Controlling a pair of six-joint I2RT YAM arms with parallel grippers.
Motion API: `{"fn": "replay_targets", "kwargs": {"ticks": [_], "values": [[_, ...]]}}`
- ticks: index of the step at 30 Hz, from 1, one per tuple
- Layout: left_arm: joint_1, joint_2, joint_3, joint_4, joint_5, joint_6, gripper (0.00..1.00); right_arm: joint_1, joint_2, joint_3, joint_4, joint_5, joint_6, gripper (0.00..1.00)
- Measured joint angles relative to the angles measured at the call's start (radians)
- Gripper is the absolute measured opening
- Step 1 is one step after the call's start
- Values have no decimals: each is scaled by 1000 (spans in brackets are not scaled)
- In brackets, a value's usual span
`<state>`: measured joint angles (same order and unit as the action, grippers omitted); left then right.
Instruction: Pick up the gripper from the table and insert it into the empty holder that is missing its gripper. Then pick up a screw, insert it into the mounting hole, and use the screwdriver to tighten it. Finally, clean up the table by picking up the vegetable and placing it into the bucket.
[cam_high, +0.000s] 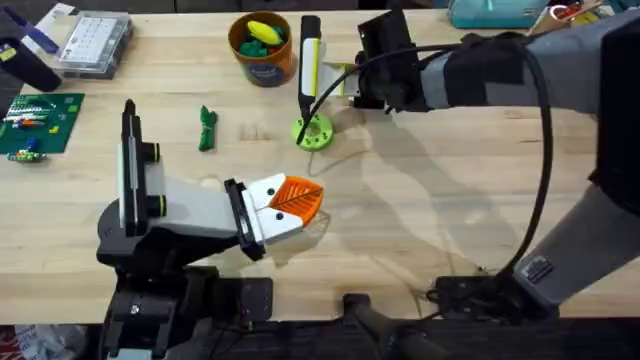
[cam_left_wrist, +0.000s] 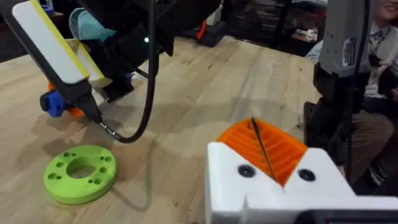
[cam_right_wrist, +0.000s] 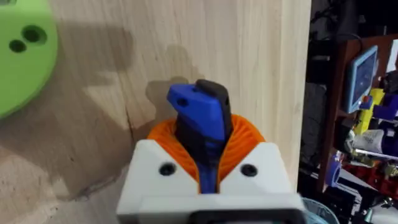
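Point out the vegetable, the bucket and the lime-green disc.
vegetable (cam_high: 207, 129), overhead view, middle of its knobbly body
bucket (cam_high: 268, 67), overhead view, dark-blue band on its side
lime-green disc (cam_left_wrist: 65, 185), left wrist view, flat top near its rim

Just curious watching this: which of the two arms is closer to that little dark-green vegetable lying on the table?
Left. The left gripper sits just toward the robot from the vegetable, a short way to its right. The right gripper is well off to the vegetable's right, beyond the lime-green disc.

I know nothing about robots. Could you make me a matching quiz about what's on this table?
1. small dark-green knobbly toy vegetable
2. round orange tub
3. lime-green round disc with holes
4. right arm's fingers

A. holds yellow and green pieces
B. shut on a blue-and-black piece
C. lying loose on the wooden table
D. flat, holes facing up

Pairs: 1-C, 2-A, 3-D, 4-B
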<state>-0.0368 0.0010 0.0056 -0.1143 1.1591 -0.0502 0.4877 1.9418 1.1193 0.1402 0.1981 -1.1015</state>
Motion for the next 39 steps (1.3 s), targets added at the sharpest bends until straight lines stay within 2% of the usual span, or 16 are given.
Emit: {"fn": "replay_targets", "kwargs": {"ticks": [1, 2, 4, 5, 6, 7, 12, 17, 25, 32, 39], "values": [[0, 0, 0, 0, 0, 0, 12, 0, 0, 0, -1, 0, 0, 89], [0, 0, 0, 0, 0, 0, 12, 0, 1, 0, -12, -1, 8, 298], [0, 0, 0, 0, 0, 0, 12, 0, 2, 0, -3, 4, 8, 600], [0, 0, 0, 0, 0, 0, 12, -2, 1, 11, 9, 10, 8, 852], [0, 0, 0, 0, 0, 0, 12, -4, -2, 16, 12, 15, 5, 951], [0, 0, 0, 0, 0, 0, 12, -6, -4, 20, 11, 14, 8, 984], [0, 0, 0, 0, 0, 0, 12, -3, -3, 20, 9, 27, 9, 988], [0, 0, 0, 0, 0, 0, 12, 21, -3, 20, 3, 89, 36, 987], [0, 0, 0, 0, 0, 0, 12, 79, -4, 21, -32, 178, 140, 988], [0, 0, 0, 0, 0, 0, 12, 82, -38, 22, -125, 181, 207, 988], [0, 0, 0, 0, 0, 0, 12, 85, -109, 22, -142, 180, 326, 988]]}}
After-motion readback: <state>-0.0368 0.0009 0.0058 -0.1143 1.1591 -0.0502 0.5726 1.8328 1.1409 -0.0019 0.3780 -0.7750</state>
